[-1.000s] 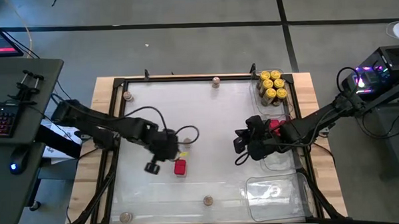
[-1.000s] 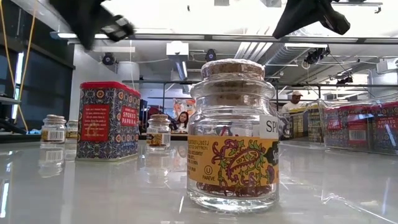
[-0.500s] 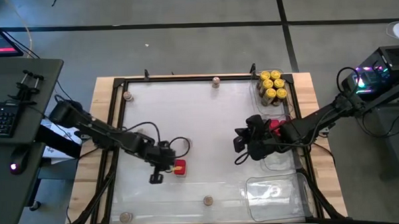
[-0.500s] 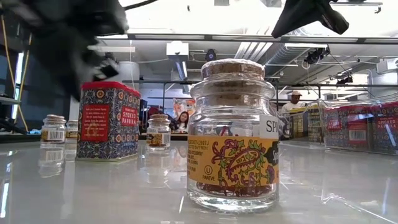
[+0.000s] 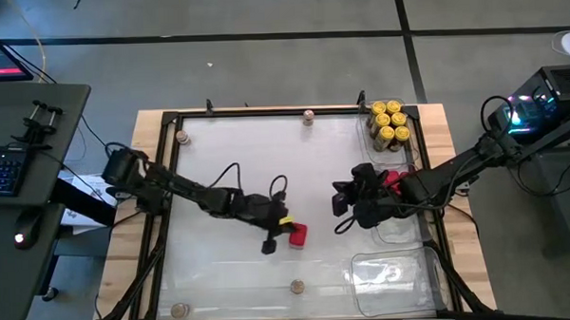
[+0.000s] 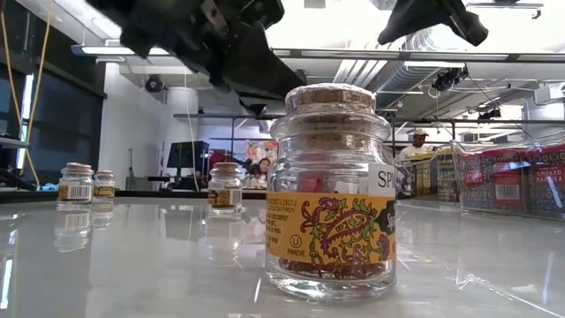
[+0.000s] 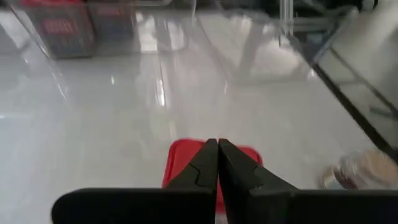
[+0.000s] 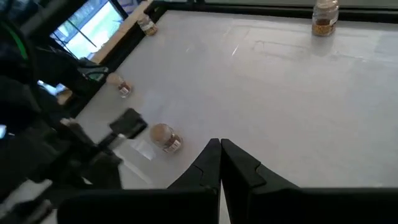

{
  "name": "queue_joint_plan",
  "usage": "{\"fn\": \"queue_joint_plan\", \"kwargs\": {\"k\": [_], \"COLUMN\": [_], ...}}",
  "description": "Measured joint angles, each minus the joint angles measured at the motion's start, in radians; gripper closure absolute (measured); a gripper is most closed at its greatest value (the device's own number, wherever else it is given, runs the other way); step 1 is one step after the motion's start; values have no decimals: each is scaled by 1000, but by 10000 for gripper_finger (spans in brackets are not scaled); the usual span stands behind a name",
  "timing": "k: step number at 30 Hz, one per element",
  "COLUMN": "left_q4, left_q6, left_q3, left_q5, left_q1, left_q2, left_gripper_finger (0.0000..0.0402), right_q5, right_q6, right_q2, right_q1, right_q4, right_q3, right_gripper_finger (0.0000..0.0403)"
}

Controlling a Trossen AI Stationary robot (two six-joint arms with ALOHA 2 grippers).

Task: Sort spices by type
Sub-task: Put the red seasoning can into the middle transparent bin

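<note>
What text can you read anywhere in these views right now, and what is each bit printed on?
"SP", cut off at the label's edge: white label of the cork-topped glass jar nearest the low camera.
"U" in a circle with "PAREVE" beneath: same jar's yellow patterned label.
Small lines above that mark: too small to read.
Red tins in the clear tray: label text too blurred.
Small jars farther back: labels unreadable.
Red tin by the left tool: no legible text.

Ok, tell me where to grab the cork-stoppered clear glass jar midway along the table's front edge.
Probably the body of the glass jar, below the shoulder, coming down from above: it stands upright with nothing near, its round wall suits any angle, and the cork stopper might pull out.
</note>
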Motion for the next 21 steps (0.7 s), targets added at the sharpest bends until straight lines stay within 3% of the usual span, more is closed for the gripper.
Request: {"fn": "queue_joint_plan", "kwargs": {"k": [4,8,12,16,21], "left_q4": [-299,-611,-791,-920,-975], "left_q6": [78,204,227,149,114], "left_q3": [83,108,98,80,38], "left_q5": [55,12,-93,-136,-134], "left_q1": [37,92,172,251,299], "left_q2": [-70,-231,-425,-613,-787], "left_gripper_finger": [401,401,402,401,401], "right_q5": [6,-27,-205,-450,-695], "right_q6": [89,196,53,-79,-9], "right_q2": [0,38,167,304,415], "right_q1": [0,-30,-71,-101,-119], "right_q4": [99,250,533,863,809], "right_q3": [0,0,0,18,126], "right_gripper_finger": [402,398,360,288,195]}}
